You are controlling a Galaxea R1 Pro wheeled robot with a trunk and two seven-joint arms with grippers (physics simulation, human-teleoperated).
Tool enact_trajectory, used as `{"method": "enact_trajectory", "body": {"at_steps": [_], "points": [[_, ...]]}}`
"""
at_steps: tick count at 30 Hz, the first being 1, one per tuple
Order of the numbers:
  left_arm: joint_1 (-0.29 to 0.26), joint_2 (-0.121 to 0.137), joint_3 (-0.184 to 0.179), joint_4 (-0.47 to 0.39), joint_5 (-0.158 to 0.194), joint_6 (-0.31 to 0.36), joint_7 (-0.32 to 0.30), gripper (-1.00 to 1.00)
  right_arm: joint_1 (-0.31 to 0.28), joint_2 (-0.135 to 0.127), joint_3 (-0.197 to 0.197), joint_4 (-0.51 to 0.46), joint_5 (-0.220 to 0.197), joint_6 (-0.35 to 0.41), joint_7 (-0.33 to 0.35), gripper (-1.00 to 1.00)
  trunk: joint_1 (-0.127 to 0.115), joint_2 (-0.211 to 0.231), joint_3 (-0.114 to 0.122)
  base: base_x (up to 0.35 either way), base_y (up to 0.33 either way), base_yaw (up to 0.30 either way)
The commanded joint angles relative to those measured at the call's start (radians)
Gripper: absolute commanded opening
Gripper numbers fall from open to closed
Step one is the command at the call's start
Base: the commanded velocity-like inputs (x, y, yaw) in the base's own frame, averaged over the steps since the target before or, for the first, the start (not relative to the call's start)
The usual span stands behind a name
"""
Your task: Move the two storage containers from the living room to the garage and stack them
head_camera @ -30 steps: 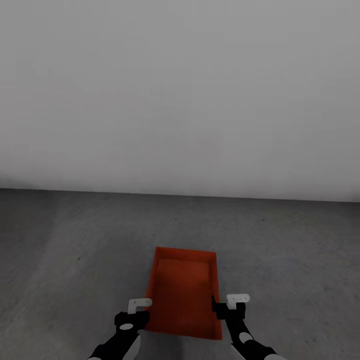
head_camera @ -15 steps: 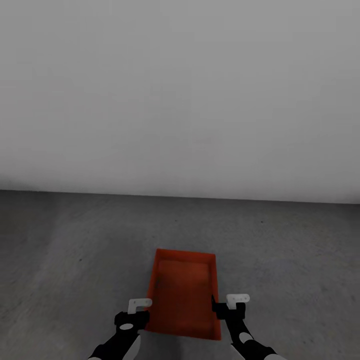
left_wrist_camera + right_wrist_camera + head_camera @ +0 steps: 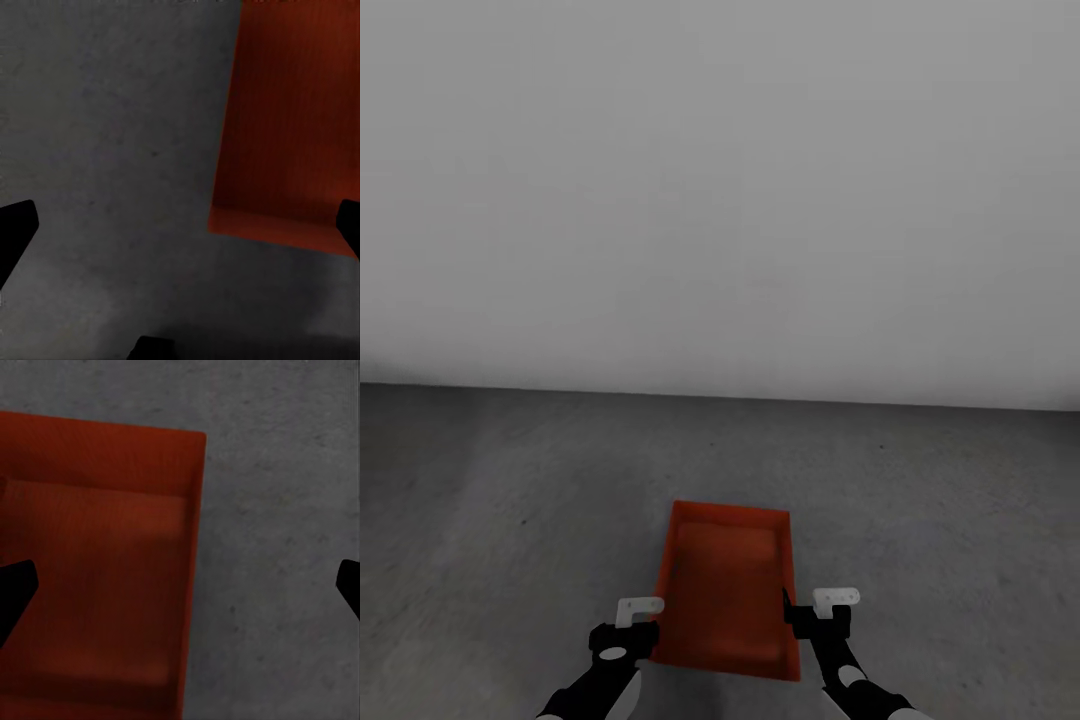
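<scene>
1 orange-red storage container (image 3: 725, 598), open-topped with thin ribbed walls, sits on the dark grey concrete floor (image 3: 510, 520) between the 2 arms, its far end toward the white wall (image 3: 720, 200). Bare floor lies on every side of it. The left end effector (image 3: 628, 628) and right end effector (image 3: 820, 612) flank its near corners, fingers spread wide and grasping nothing.

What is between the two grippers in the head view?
The orange-red storage container lies on the concrete floor between the left gripper and right gripper.
</scene>
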Motion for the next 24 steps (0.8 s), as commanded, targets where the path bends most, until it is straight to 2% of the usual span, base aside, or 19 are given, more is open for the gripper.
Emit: {"method": "enact_trajectory", "body": {"at_steps": [1, 24], "points": [[-0.001, 0.000, -0.004, 0.000, -0.001, 0.000, 0.006, 1.00, -0.001, 0.000, 0.009, 0.001, -0.010, -0.005, -0.004, 1.00, -0.004, 0.007, 0.003, 0.000, 0.000, 0.000], [-0.001, 0.000, -0.004, 0.000, -0.001, 0.000, 0.006, 1.00, -0.001, 0.000, 0.009, 0.003, -0.010, -0.014, -0.003, 1.00, -0.092, 0.168, 0.075, 0.000, 0.000, 0.000]]}}
